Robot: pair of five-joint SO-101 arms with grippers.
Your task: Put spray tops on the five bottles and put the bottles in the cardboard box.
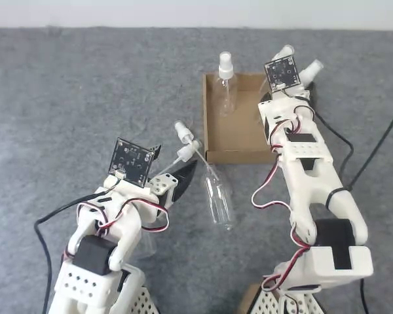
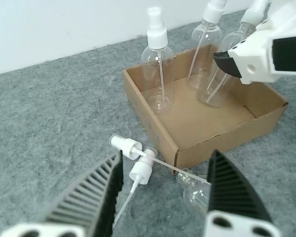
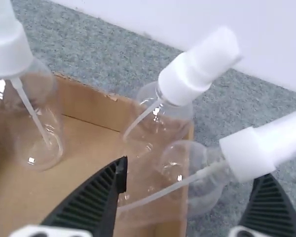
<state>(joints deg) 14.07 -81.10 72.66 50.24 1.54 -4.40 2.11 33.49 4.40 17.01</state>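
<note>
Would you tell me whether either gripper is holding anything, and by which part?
Nothing is held: the left gripper is open near loose spray tops; the right gripper straddles a tilted bottle, open.

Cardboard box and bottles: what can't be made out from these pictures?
High view: the right arm covers part of the cardboard box, hiding the bodies of one topped bottle and its neighbour.
Left wrist view: a finger of the left gripper and the picture's edge cut off the lying bottle.

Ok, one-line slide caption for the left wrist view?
Left gripper, jaws open, above two loose spray tops and an uncapped bottle lying beside the cardboard box holding three capped bottles.
</note>
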